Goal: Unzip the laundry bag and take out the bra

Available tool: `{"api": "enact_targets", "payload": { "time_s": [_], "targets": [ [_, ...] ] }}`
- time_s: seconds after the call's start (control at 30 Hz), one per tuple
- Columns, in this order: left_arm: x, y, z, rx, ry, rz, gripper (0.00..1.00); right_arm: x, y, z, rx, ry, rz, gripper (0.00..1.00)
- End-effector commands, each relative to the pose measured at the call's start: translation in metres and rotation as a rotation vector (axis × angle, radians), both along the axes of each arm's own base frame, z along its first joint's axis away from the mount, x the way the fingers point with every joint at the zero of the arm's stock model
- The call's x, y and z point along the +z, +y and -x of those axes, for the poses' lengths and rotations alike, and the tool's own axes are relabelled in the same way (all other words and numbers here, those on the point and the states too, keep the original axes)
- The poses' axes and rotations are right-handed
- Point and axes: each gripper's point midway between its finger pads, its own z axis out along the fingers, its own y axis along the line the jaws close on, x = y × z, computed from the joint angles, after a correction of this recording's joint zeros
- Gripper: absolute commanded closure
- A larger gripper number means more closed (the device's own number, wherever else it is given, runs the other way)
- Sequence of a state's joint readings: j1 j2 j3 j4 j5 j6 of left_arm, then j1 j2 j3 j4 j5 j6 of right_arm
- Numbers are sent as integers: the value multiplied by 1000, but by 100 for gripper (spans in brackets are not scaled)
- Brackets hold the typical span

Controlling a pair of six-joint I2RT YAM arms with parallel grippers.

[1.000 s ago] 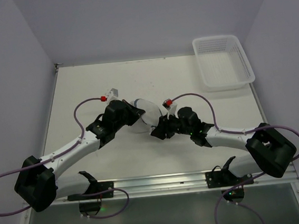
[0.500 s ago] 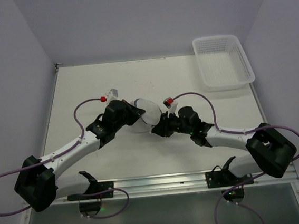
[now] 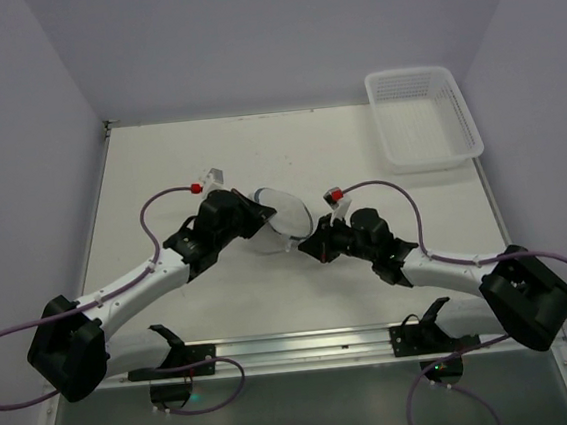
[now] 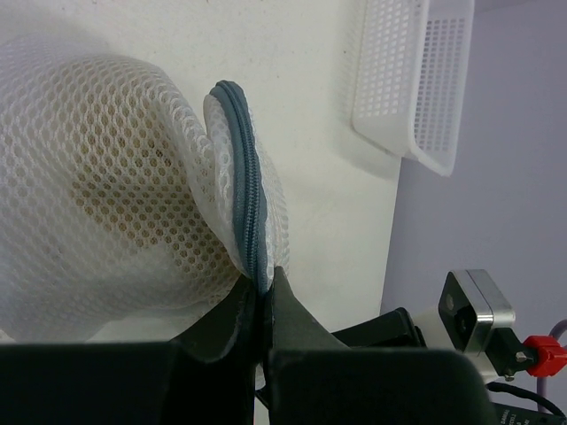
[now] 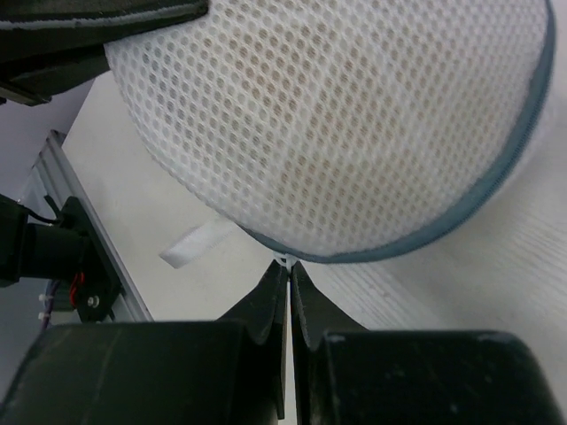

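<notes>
Left fingers (image 4: 248,297) are clamped on the grey zipper rim (image 4: 251,199) of the laundry bag (image 4: 115,195), which is held up off the bench (image 3: 198,160) btw. the two arms. Right fingers (image 5: 276,288) are pressed together just at the bag's rim; if they pinch sth there, I cannot tell. White basket (image 3: 425,115) lies at the far right corner, well apart.
</notes>
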State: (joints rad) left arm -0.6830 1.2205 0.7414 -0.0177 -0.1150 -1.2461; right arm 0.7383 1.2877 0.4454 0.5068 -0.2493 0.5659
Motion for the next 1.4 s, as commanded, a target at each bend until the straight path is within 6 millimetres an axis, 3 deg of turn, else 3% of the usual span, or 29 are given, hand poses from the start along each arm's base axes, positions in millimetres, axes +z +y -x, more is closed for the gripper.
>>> {"api": "enact_targets", "payload": {
  "time_s": [0.0,0.2,0.3,0.33,0.4,0.47,0.5,0.53,0.6,0.63,0.67,0.73,0.77,0.8,0.83,0.87,0.9,0.97,1.13,1.3,1.37],
  "targets": [
    [19,4,-7,18,-55,33,100,-5,-24,-11,-99,-45,44,100],
    [20,14,-11,-26,-81,-3,100,-23,-64,-20,-213,15,154,100],
    [13,17,-12,-118,-92,-41,100,-21,-76,-26,-238,33,200,100],
    [9,28,-19,-122,-99,-60,100,-17,-76,-27,-232,25,205,100],
    [4,27,-22,-190,-113,-35,100,-3,-70,-27,-194,5,203,100],
    [6,35,-38,-206,-158,-53,100,12,-57,-25,-147,0,156,100],
    [-2,31,-42,-238,-139,-63,99,15,-53,-25,-137,5,143,100],
    [10,27,-53,-266,-178,-86,86,19,-48,-25,-128,7,129,100],
    [9,18,-61,-302,-162,-87,68,30,-34,-27,-110,14,98,100],
    [22,15,-66,-298,-182,-73,40,27,-28,-28,-108,36,97,100],
    [24,16,-69,-276,-181,-68,25,36,-16,-27,-107,52,63,100],
    [32,22,-66,-226,-162,-48,3,31,-1,-28,-99,82,59,100],
    [32,29,-67,-181,-148,-57,0,43,17,-24,-72,74,36,100],
    [45,33,-61,-155,-158,-33,0,42,23,-25,-80,73,42,100],
    [43,37,-55,-137,-139,-31,0,44,36,-26,-64,75,42,100],
    [29,46,-47,-100,-89,-50,0,47,49,-19,-37,77,32,100],
    [38,51,-40,-79,-100,-40,0,46,55,-18,-29,84,31,100],
    [24,58,-21,-40,-50,-30,0,45,67,-17,-21,102,28,100],
    [-7,56,11,7,34,-8,3,47,76,-22,-14,98,24,100],
    [-25,51,18,0,76,-29,8,45,82,-22,5,101,32,100],
    [-25,44,17,-18,74,-33,14,44,83,-21,7,98,38,100]
  ]
}}
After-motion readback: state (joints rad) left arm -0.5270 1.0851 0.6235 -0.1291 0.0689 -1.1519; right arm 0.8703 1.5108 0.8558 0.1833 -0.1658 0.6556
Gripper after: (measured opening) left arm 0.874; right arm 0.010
